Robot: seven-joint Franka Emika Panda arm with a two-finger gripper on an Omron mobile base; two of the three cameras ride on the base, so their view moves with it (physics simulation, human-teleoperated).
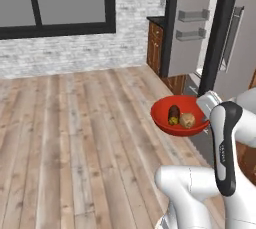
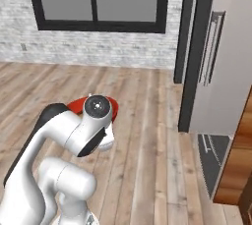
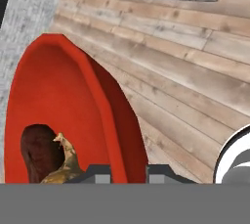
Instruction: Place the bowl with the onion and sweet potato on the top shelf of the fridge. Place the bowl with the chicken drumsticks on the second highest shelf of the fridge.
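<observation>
A red bowl hangs in the air above the wooden plank floor, carried at its rim by the white arm. In the left base view the bowl sits just left of the arm's wrist, and inside it lie the dark brown sweet potato with its yellowish end and, touching it on the right, the round tan onion. In the hand view the fingers are nearly closed, one tip on each side of the bowl's rim, so they pinch the bowl's wall; the sweet potato lies low in the bowl close to them. From the right base view only a red sliver of the bowl peeks out behind the arm's round joint. The fridge stands ahead and to the right, its light grey door swung open with grey bins on its inner face, and a long silver bar handle on the closed door. The bowl is well apart from the fridge, out over the open floor. A brick wall with a dark-framed window lies behind.
</observation>
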